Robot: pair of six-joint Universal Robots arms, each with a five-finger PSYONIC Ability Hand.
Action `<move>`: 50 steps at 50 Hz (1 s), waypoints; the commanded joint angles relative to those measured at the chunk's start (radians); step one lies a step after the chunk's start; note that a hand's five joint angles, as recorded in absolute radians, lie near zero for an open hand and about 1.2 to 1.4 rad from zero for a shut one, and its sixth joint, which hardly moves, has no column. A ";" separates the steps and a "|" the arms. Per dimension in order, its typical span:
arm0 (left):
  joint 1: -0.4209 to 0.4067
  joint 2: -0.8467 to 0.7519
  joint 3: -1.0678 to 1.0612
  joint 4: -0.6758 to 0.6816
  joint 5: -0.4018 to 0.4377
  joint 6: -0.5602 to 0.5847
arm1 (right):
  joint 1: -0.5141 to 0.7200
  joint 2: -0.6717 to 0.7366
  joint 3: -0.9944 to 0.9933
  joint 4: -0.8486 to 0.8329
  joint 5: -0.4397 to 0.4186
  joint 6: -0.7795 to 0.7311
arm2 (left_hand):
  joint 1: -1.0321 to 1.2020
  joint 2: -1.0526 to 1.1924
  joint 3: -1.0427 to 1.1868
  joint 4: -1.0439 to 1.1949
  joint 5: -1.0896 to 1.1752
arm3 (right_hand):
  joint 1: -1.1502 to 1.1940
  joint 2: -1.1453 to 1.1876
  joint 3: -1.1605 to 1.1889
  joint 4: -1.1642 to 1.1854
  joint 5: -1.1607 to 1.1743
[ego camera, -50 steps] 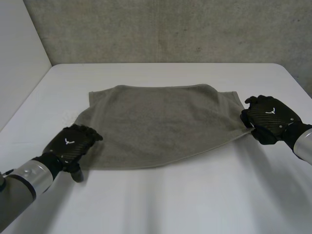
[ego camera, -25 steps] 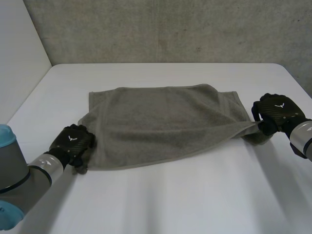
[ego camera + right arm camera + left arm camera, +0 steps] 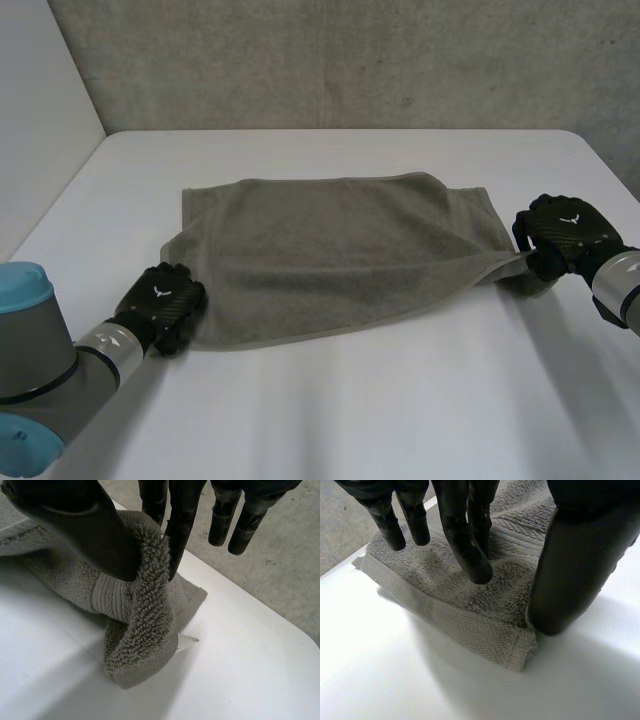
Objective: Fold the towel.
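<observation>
A grey towel (image 3: 330, 255) lies spread flat across the white table (image 3: 350, 420). My left hand (image 3: 162, 300) sits at the towel's near left corner. In the left wrist view its fingers (image 3: 465, 545) press down on the towel (image 3: 470, 590) while the thumb (image 3: 570, 570) squeezes against the corner's edge. My right hand (image 3: 565, 230) holds the near right corner a little off the table. There the thumb (image 3: 85, 525) and a finger pinch a bunched fold of towel (image 3: 140, 630), which hangs down to the table.
A grey concrete wall stands behind the table's far edge. The table's right edge runs close beside my right hand. Bare white tabletop stretches in front of the towel, between the two arms.
My left hand has slid in onto the near left corner and its fingers have closed there. My right hand has drawn its corner slightly rightward, pulling that edge taut.
</observation>
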 commanded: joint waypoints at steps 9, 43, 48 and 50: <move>0.001 0.080 -0.013 -0.041 0.014 -0.009 | 0.000 -0.006 0.004 0.000 -0.002 -0.001 | 0.385 0.067 -0.045 -0.056 0.292 | 0.068 0.075 -0.033 -0.053 0.065; 0.191 0.437 0.010 -0.234 0.151 -0.162 | -0.090 -0.268 0.016 0.291 -0.063 -0.208 | 0.385 0.067 -0.045 -0.056 0.292 | 0.068 0.075 -0.033 -0.053 0.065; 0.255 0.520 0.036 -0.282 0.197 -0.209 | -0.153 -0.357 0.010 0.438 -0.129 -0.273 | 0.385 0.067 -0.045 -0.056 0.292 | 0.068 0.075 -0.033 -0.053 0.065; 0.277 0.543 0.045 -0.303 0.215 -0.215 | -0.164 -0.385 0.002 0.465 -0.143 -0.290 | 0.385 0.067 -0.045 -0.056 0.292 | 0.068 0.075 -0.033 -0.053 0.065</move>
